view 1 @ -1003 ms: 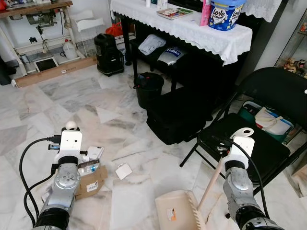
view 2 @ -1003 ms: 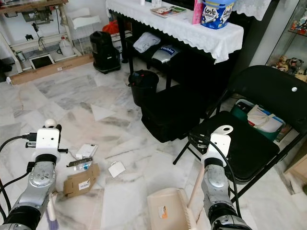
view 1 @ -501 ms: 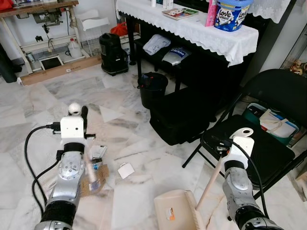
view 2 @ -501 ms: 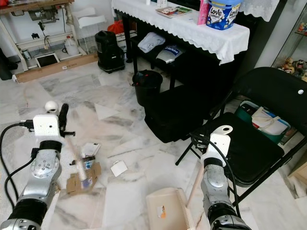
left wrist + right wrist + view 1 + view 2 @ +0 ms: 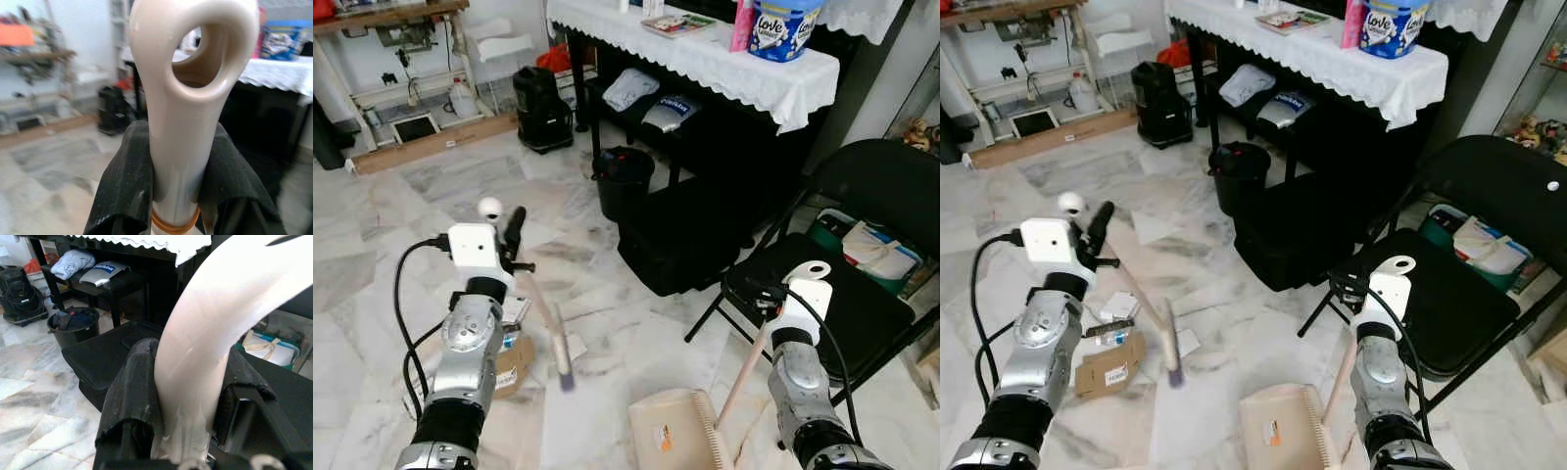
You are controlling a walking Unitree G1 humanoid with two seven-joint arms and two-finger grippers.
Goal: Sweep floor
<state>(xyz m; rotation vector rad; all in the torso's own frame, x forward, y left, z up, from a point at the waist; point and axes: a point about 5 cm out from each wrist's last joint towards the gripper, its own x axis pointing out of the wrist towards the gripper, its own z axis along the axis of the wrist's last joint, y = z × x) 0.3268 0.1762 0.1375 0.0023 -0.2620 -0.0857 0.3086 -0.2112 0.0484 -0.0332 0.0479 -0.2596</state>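
Blurring broom (image 5: 554,333) head; dustpan (image 5: 674,432) cut off at frame edge.

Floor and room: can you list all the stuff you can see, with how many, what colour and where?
broom: 1, cream handle, in the left gripper, head on the floor
dustpan: 1, cream, on the floor, its handle in the right gripper
cardboard: 1, brown, on the floor by the left arm
paper: 1, white, on the floor near the broom head
bin: 1, black, by the table
bag: 1, black, on the floor under the table
chair: 1, black, on the right
table: 1, white cloth, at the back
tub: 1, blue, on the table
left gripper: shut on broom
right gripper: shut on dustpan
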